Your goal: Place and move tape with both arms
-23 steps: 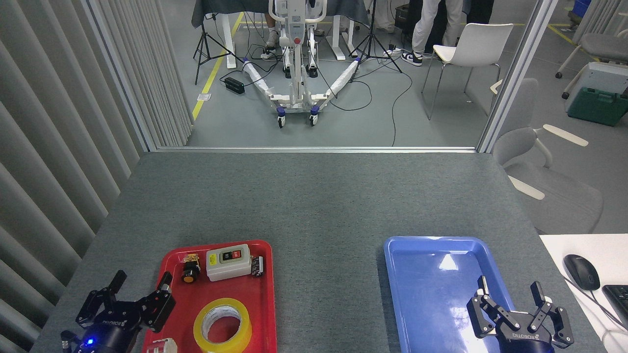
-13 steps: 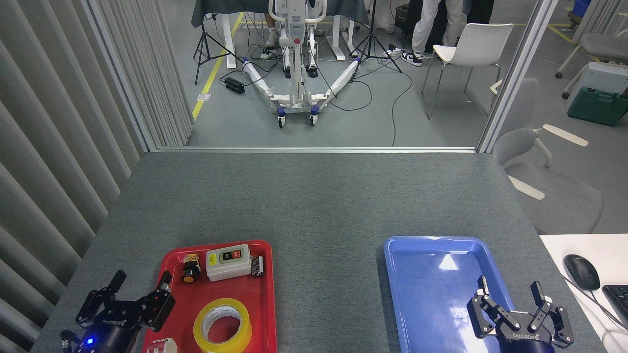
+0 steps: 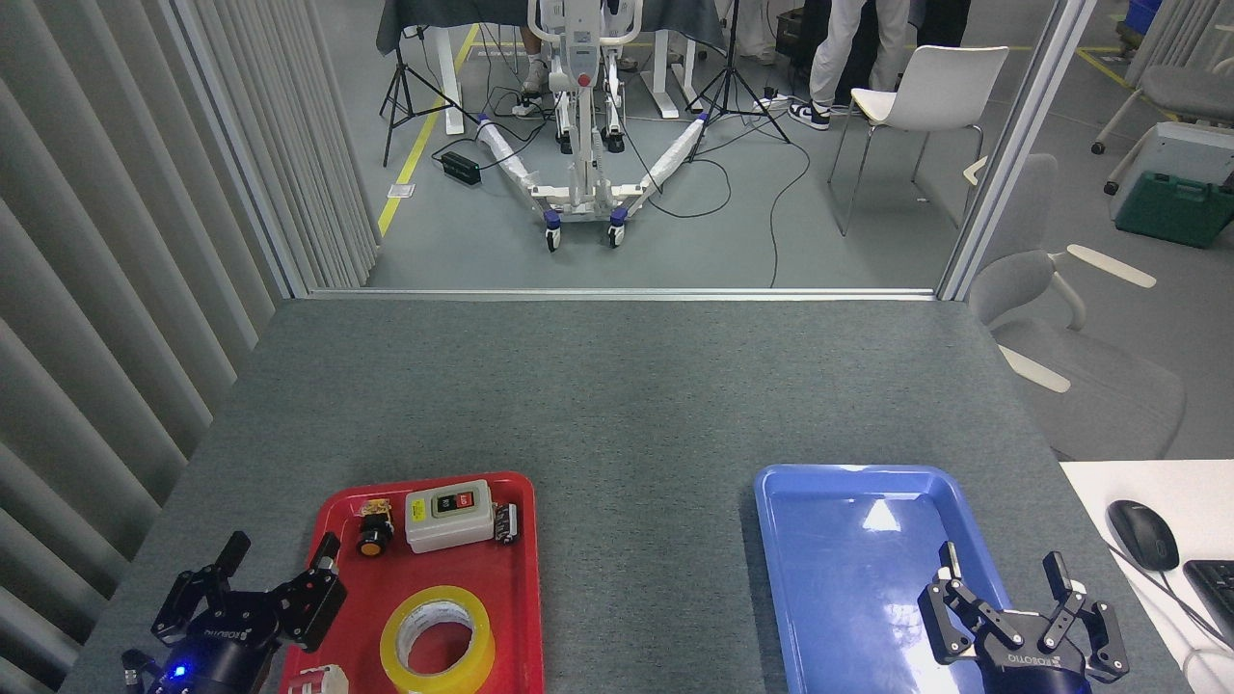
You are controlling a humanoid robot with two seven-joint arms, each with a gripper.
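The tape (image 3: 437, 640), a yellow translucent roll with a white core, lies flat in the near part of the red tray (image 3: 521, 588). My left gripper (image 3: 280, 552) stands open at the tray's left edge, left of the tape and apart from it, with nothing between its fingers. My right gripper (image 3: 1003, 563) is open over the near right part of the blue tray (image 3: 839, 559), which holds nothing.
The red tray also holds a grey switch box (image 3: 448, 516), a black and orange button (image 3: 373, 535), a small connector (image 3: 506, 521) and a red-and-white item (image 3: 313, 680). A mouse (image 3: 1142, 535) and keyboard (image 3: 1217, 583) lie on a white desk at right.
The left gripper has not visibly moved; everything else is still.
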